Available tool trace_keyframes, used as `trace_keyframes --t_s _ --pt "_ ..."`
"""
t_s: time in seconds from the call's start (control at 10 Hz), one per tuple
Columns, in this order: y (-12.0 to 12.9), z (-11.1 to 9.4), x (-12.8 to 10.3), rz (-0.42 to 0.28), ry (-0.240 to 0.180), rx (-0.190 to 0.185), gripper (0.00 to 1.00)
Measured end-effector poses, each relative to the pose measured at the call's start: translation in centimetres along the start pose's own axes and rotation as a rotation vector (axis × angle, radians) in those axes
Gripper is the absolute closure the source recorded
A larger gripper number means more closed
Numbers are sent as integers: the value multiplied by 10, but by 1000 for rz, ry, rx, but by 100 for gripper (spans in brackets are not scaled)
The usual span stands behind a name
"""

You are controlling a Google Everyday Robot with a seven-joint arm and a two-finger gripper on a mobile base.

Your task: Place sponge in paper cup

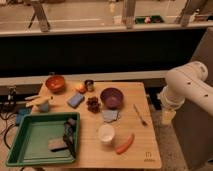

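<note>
The claw (167, 116), wide open and empty, hangs beside the right edge of the bench (142, 145); the blue sponge (75, 100) lies diagonally, well apart to its left, past the purple bowl (111, 97).

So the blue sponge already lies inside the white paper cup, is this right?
No: the camera view shows the blue sponge lying on the table, apart from the white paper cup. The gripper hangs beside the table's right edge.
</note>
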Motion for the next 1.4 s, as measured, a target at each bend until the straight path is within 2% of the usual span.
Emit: trace_keyframes --t_s 0.9,1.0,1.2,1.4 --pt "0 0 0 -1 1 0 20" --pt "-2 0 -2 -17 6 2 20" --pt "-9 -2 -24 -74 8 8 20" --pt "-11 -3 -28 -96 15 11 20"
